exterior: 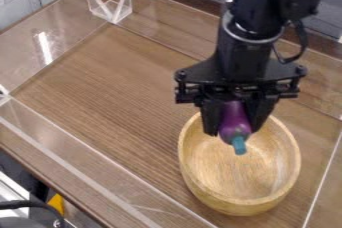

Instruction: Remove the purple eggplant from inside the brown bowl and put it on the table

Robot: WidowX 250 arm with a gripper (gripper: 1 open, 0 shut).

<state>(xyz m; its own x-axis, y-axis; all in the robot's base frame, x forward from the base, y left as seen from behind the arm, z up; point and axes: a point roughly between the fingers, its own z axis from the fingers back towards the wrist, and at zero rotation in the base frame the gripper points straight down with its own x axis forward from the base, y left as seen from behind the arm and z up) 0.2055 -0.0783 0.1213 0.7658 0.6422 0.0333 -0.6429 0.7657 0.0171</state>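
The purple eggplant (237, 124) hangs stem-end down between the fingers of my gripper (235, 115), which is shut on it. It is lifted clear of the brown bowl (214, 186), over the bowl's far left part. The round tan bowl sits at the lower right of the wood-grain table (120, 82). My black arm rises from the gripper toward the top right and hides part of the bowl's far rim.
Low clear acrylic walls (60, 137) border the table on the left and front. A small clear folded stand (110, 4) sits at the far left corner. Bare tabletop stretches left of the bowl.
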